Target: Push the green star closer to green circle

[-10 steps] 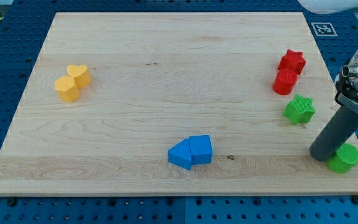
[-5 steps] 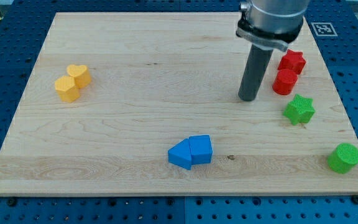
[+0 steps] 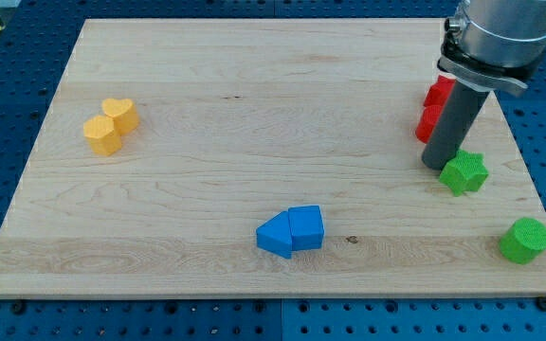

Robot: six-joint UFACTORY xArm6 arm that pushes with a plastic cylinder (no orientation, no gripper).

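The green star sits touching my tip, just to its right; the green circle lies well apart, lower right. The push has barely begun. No pincer exists to open or close.

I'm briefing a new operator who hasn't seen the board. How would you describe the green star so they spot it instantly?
Look along the wooden board's right edge, about halfway down. Just below the two red blocks, my tip rests against the green star's left side. Its pointed outline separates it from the round green circle nearer the bottom corner.
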